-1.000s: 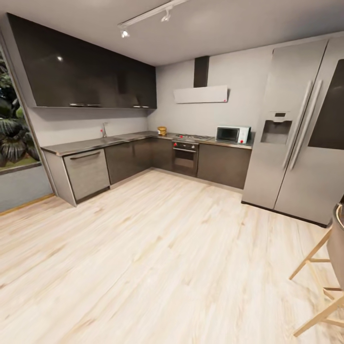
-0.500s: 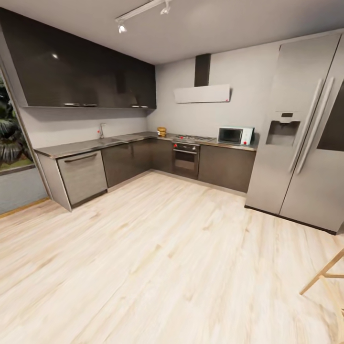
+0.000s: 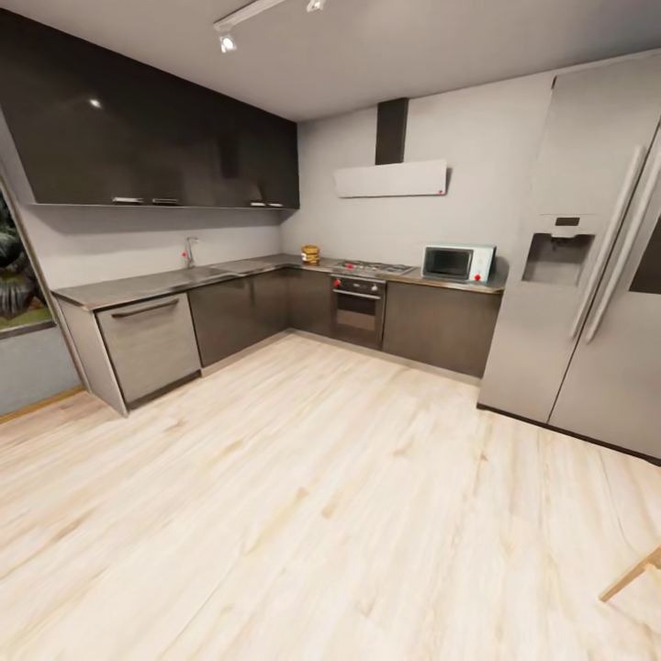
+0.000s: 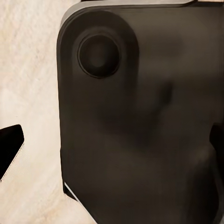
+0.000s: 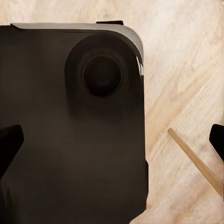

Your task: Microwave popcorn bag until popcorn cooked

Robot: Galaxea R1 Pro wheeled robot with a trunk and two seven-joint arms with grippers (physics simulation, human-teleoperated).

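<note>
Across the room, the popcorn bag [image 3: 310, 253] is a small tan sack standing on the grey countertop [image 3: 165, 285] near the inner corner of the L. Further right on the same countertop stands the pale mint microwave [image 3: 456, 263], its dark door closed. Both are far from me. In the left wrist view my left gripper [image 4: 112, 144] hangs open over my dark base and the wooden floor, with nothing between its fingers. In the right wrist view my right gripper [image 5: 112, 140] is likewise open and empty.
A dark built-in oven [image 3: 358, 308] with a hob sits between bag and microwave. A tall steel fridge [image 3: 588, 275] stands right of the counter. A wooden stool leg [image 3: 633, 574] pokes in at the lower right, also the stool leg [image 5: 196, 161] beside my base. Pale wood floor stretches ahead.
The whole head view has shifted: the camera moved forward and turned, so the kitchen looks slightly nearer and the stool has slid almost out at the right. No thing itself moved.
</note>
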